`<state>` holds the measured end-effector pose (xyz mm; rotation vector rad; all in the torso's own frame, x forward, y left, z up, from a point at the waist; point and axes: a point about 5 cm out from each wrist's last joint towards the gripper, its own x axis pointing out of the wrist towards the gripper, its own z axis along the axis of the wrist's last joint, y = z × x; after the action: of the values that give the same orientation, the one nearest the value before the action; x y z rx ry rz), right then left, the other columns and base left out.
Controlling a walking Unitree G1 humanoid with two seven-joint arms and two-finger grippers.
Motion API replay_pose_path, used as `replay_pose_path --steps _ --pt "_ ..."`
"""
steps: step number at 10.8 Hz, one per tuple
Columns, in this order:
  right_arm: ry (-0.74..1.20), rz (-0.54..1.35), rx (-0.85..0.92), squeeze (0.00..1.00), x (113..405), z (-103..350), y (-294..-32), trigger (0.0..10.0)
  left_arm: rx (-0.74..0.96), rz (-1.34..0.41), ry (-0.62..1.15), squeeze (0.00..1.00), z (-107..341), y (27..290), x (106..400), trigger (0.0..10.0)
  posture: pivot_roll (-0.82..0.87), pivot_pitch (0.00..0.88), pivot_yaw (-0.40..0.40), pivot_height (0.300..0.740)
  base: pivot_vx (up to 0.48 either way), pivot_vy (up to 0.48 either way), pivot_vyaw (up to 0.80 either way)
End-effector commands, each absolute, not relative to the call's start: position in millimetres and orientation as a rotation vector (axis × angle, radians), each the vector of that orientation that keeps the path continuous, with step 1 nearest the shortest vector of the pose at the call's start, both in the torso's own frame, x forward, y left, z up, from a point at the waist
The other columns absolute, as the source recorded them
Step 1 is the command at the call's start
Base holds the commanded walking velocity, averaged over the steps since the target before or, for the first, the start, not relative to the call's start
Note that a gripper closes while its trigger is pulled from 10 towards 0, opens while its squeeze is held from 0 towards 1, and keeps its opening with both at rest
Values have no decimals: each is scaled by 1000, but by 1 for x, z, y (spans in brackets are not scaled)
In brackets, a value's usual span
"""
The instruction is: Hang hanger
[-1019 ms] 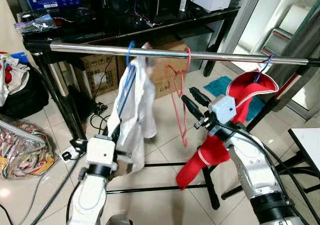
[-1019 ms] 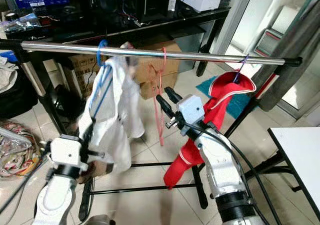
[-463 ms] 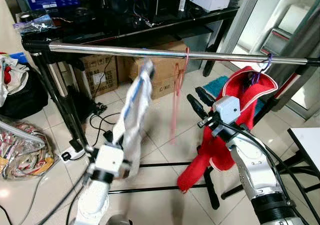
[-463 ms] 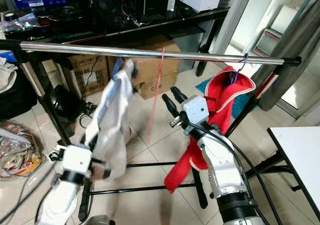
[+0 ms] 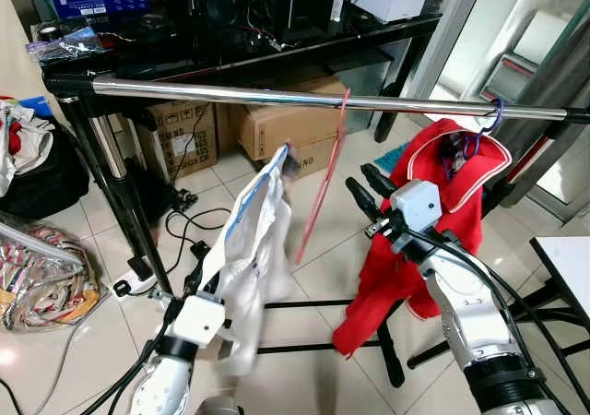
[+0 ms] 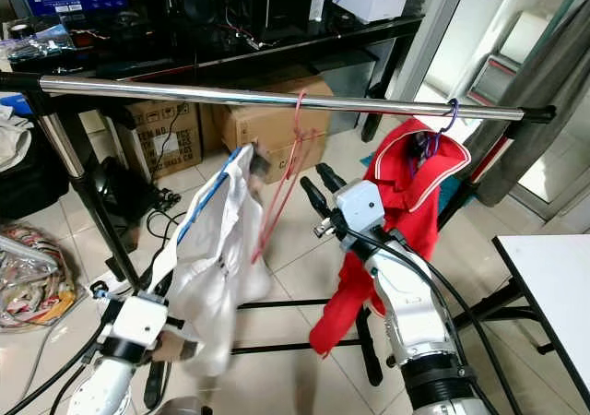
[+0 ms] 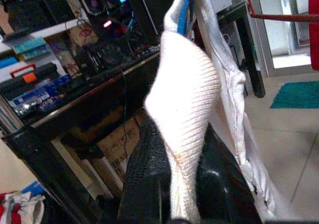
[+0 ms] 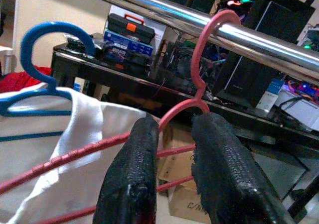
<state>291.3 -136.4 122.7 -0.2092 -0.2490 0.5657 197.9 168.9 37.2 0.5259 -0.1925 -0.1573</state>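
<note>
A chrome rail (image 5: 230, 92) crosses the view at chest height. An empty pink hanger (image 5: 321, 180) hooks over it and hangs slanted. Below the rail, off it, is a white garment (image 5: 253, 249) on a blue hanger (image 8: 35, 32). My left gripper (image 7: 175, 154) is shut on a fold of that garment's cloth, low at the left. Just right of the pink hanger, my right gripper (image 5: 365, 183) stands open, its fingers (image 8: 134, 174) in front of the hanger's neck and not touching it. A red garment (image 5: 433, 240) hangs from a purple hook (image 5: 493, 115) at the rail's right end.
A black desk (image 5: 277, 46) with computers stands behind the rail, with cardboard boxes (image 5: 180, 134) under it. Bags (image 5: 37, 267) and cables lie on the floor at the left. The rack's base bars (image 5: 304, 302) cross the tiles below. A white table corner (image 5: 567, 258) is at the right.
The white garment and its blue hanger came off the rail and dropped lower with my left gripper. The pink hanger and the red garment are swinging. My right gripper shifted slightly right.
</note>
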Motion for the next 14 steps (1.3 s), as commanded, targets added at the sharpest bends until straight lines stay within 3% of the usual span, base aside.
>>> replay_pose_path --steps 1,6,14 --pt "-258 566 -241 0 294 125 -140 10000 532 -174 -243 0 42 163 200 10000 262 0 -97 740 0 0 0" --pt "-320 644 -467 0 299 131 -145 10000 629 -205 -270 0 42 174 186 10000 263 0 -93 740 0 0 0" --pt "-332 743 -713 0 294 116 -159 10000 756 -534 -303 0 30 167 160 10000 263 2 -96 740 0 0 0"
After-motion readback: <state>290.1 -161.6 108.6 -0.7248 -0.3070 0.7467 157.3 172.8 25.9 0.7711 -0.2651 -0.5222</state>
